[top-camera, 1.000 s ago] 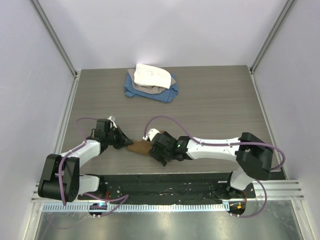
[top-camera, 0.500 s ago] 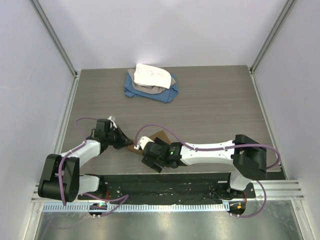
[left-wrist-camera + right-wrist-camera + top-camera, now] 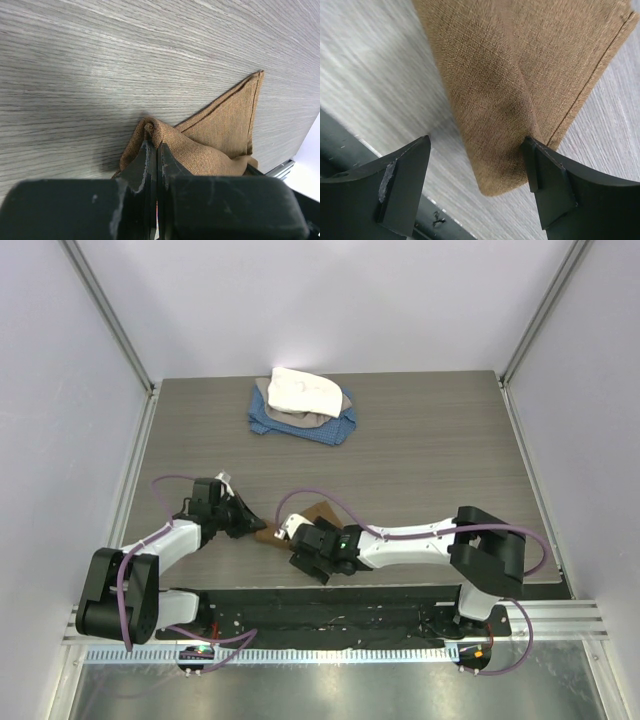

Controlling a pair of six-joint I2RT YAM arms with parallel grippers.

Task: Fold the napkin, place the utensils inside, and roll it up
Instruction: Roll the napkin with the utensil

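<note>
The tan-brown napkin (image 3: 318, 510) lies bunched near the table's front edge, between the two grippers. My left gripper (image 3: 255, 525) is at its left end. In the left wrist view the left gripper (image 3: 156, 145) is shut, and a raised fold of the napkin (image 3: 220, 135) is pinched at its tips. My right gripper (image 3: 293, 540) hangs over the napkin's near end. In the right wrist view the right gripper (image 3: 477, 141) is open and straddles the rounded folded end of the napkin (image 3: 520, 75), and its right finger (image 3: 555, 180) touches the cloth. The utensils are out of view.
At the back of the table a white cloth (image 3: 305, 390) is piled on a blue cloth (image 3: 300, 427). The black base rail (image 3: 330, 605) runs along the near edge, close under the right gripper. Metal frame posts stand at both sides.
The right arm has barely moved, its open gripper still over the napkin's near end. The left gripper has stayed put, shut.
</note>
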